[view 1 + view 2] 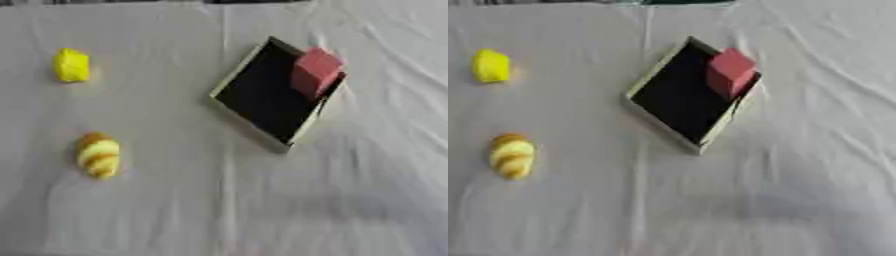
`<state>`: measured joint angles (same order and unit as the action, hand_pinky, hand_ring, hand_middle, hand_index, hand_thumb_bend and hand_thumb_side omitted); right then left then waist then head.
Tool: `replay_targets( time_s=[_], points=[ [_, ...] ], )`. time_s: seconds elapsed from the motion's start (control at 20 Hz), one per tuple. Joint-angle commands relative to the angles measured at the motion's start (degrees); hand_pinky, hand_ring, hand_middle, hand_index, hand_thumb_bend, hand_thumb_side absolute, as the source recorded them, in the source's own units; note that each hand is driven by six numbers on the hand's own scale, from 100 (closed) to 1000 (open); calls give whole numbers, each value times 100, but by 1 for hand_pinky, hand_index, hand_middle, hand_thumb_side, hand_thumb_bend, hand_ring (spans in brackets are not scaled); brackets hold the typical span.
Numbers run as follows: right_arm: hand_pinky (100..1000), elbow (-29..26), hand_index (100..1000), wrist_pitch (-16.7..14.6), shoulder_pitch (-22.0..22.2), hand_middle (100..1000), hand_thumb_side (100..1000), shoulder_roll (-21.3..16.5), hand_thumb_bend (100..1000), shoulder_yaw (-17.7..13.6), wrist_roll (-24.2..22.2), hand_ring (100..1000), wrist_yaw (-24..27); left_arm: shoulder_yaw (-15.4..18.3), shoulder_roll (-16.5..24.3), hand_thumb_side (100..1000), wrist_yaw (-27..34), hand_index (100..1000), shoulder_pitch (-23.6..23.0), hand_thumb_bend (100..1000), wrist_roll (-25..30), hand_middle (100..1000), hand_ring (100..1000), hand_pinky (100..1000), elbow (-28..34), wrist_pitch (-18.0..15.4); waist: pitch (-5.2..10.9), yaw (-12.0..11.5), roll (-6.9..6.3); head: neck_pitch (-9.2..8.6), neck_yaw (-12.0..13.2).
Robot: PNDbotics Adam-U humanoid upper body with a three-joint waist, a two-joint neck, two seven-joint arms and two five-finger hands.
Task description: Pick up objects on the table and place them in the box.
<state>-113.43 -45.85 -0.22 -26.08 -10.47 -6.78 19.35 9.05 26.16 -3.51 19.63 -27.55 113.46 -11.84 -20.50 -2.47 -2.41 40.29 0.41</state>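
Note:
A shallow box with a pale rim and a black inside lies askew right of the table's middle. A pink block stands inside it against the far right corner. On the cloth at the far left sits a small yellow object. Nearer and still at the left lies a yellow and orange striped oblong object. Neither hand shows in either view.
A wrinkled white cloth covers the whole table. A dark strip runs along the far edge.

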Motion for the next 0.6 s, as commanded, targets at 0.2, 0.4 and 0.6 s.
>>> replay_targets(
  time_s=[0.2, 0.4, 0.6],
  points=[
    [1000, -116, 800, 10, -6, 703, 470, -165, 100, -99, -161, 884, 192, 22, 98, 578, 8, 859, 35, 100, 35, 695, 745, 757, 113, -10, 85, 7, 12, 28, -5],
    [1000, -116, 799, 28, 15, 700, 470, -158, 100, -106, -182, 881, 208, 3, 115, 576, 3, 861, 35, 100, 72, 694, 744, 757, 113, -13, 88, 10, 13, 28, 0],
    [1000, -116, 798, 40, 40, 699, 470, -161, 100, -102, -183, 880, 208, -116, 369, 560, -194, 870, 64, 100, 445, 694, 743, 759, 113, 65, 99, 12, -2, 41, 5]
  ],
)
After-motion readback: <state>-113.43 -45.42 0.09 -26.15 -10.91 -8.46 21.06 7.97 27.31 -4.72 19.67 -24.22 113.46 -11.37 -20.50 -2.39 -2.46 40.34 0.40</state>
